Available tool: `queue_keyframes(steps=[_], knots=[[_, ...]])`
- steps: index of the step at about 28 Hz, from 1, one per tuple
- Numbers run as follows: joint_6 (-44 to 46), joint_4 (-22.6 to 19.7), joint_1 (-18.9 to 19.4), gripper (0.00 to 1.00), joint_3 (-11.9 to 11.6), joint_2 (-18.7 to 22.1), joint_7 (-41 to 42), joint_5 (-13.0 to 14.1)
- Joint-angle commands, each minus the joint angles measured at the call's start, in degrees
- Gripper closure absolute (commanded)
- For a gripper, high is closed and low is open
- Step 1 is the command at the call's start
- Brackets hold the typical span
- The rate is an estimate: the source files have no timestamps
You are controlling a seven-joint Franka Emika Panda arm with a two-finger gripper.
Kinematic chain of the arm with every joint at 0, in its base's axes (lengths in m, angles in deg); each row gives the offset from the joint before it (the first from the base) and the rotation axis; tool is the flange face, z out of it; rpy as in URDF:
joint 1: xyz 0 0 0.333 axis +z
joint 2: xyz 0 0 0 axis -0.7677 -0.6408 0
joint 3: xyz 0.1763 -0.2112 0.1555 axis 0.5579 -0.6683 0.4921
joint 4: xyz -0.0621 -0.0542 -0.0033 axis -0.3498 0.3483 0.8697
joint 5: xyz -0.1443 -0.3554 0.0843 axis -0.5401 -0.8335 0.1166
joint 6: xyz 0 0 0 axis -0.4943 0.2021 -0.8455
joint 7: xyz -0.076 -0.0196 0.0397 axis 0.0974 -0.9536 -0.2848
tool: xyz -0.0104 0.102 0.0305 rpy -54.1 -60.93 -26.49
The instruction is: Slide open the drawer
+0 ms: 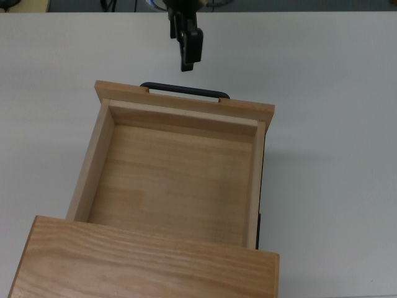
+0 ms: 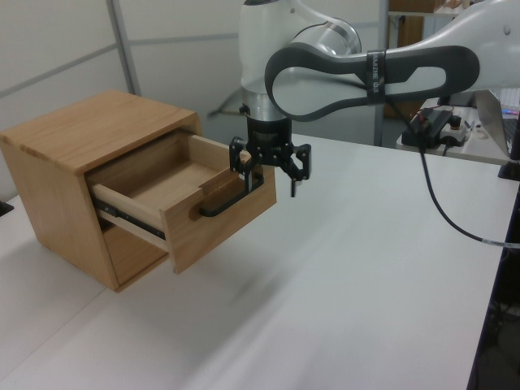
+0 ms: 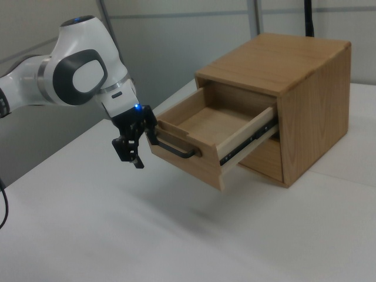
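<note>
White tabletop, wooden cabinet (image 2: 73,142): the drawer (image 1: 180,180) stands pulled well out.

Fingers spread and holding nothing, the gripper (image 2: 276,166) hangs just clear of the black bar handle (image 1: 184,89). The handle's long axis runs crosswise below the fingertips; the drawer box lies beyond it.

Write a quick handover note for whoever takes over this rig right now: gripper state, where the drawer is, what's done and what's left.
Gripper: open, empty, hanging clear of the black handle, on its far side from the cabinet.
Drawer: pulled well out of the cabinet, riding on its side rails, nothing visible inside.
Done: the drawer is slid open and the handle is released.
Left: little, it seems; perhaps move the arm further off.
</note>
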Motion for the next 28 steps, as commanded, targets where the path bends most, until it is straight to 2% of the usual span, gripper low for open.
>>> queue_keyframes(steps=[1,2,18,23,28], knots=[[4.39,0.02,0.35,0.00,0.80,0.66,13.88,-0.35],[4.83,0.02,0.27,0.00,0.80,0.66,18.00,-0.35],[4.92,-0.07,0.09,0.00,0.63,0.13,47.55,-0.17],[4.84,-0.07,-0.09,0.00,0.28,-0.13,54.14,0.27],[4.84,-0.07,-0.26,0.00,0.10,-0.04,56.62,0.62]])
